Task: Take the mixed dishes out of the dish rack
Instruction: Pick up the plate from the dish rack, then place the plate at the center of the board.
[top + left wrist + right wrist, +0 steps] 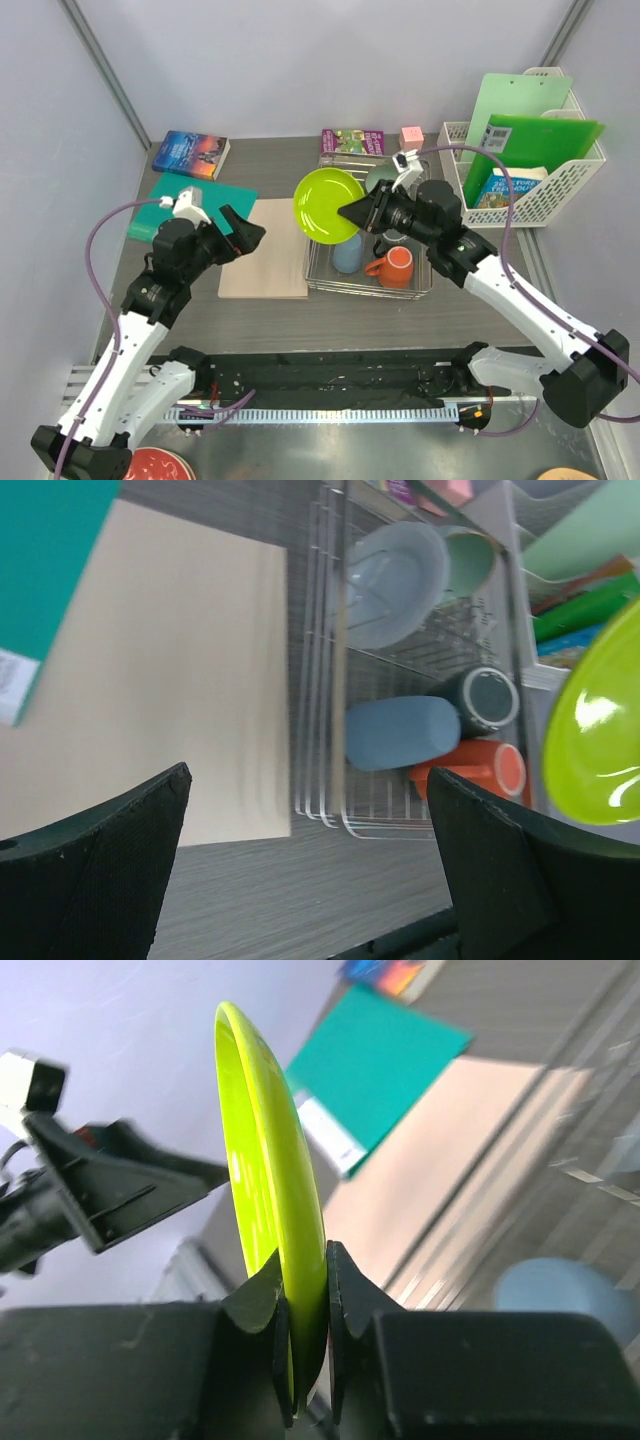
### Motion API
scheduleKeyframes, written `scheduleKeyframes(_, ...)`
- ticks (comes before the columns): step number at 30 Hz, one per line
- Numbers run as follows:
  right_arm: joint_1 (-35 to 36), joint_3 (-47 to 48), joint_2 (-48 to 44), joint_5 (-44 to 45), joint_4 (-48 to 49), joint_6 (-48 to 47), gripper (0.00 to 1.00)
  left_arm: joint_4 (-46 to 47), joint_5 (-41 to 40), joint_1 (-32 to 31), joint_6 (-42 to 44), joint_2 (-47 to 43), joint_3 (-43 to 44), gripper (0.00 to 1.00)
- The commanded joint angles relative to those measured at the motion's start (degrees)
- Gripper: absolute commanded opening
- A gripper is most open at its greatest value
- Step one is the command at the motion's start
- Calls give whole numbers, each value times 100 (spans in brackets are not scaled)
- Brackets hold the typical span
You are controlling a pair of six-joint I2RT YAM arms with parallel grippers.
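Well left of the dish rack (315, 278) lies a teal folder (222, 192). The left gripper (246, 232) hangs above the pale wooden board (268, 265) that sits just beside the rack's left edge, its jaws wide apart with nothing between them. Over the rack's left half the lime-green plate (322, 203) is held up roughly flat (its face turned upwards), with its rim pinched tight by the right gripper (347, 213). Inside the rack, the white plate (392, 580) and sage-green bowl (380, 177) lie at the back. The light blue cup (347, 253) and orange mug (396, 266) lie at the front. Right of the rack stands a white slotted basket (560, 200).
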Motion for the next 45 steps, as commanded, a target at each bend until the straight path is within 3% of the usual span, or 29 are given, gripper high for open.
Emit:
scheduleKeyframes(1,8,-267,223,-1605,1831,1105,1,1144,1316,-13,-170,96,43,100)
scheduleKeyframes(16,236,-469,944,-1959,2835,1687,1,2041,1915,-13,-521,184,-176,100)
scheduleKeyframes(18,359,-400,1102,-2011,2967,1775,1,2173,2047,-13,-556,237,-255,96)
scheduleKeyframes(19,394,-364,1155,-2020,2976,1767,1,2217,2091,-13,-591,255,-282,92)
scheduleKeyframes(22,517,-276,1313,-2020,2933,1723,1,2323,2188,-13,-592,272,-334,68)
scheduleKeyframes(23,526,-267,1322,-2012,2897,1696,1,2323,2170,-13,-566,272,-335,53)
scheduleKeyframes(25,535,-250,1314,-1968,2766,1600,1,2288,2162,-13,-522,255,-335,40)
scheduleKeyframes(26,553,-250,1287,-1942,2704,1547,1,2253,2127,-13,-487,263,-326,26)
scheduleKeyframes(29,562,-215,1226,-1801,2344,1310,2,2017,1907,-13,-442,333,-238,0)
scheduleKeyframes(30,562,-188,1208,-1740,2117,1240,6,1937,1820,-13,-442,360,-194,0)
scheduleKeyframes(33,562,-118,1068,-1310,1451,871,57,1656,1617,-13,-372,561,-1,0)
scheduleKeyframes(34,570,-83,980,-1134,1212,731,82,1577,1434,-13,-363,615,60,0)
scheduleKeyframes(36,562,48,848,-548,538,344,99,1392,1222,-13,-354,746,236,0)
scheduleKeyframes(42,562,93,-13,1446,-564,-368,100,1093,221,258,-460,1369,798,0)
scheduleKeyframes(45,562,-12,-434,1959,-793,-614,100,925,-272,722,-600,1721,1036,0)
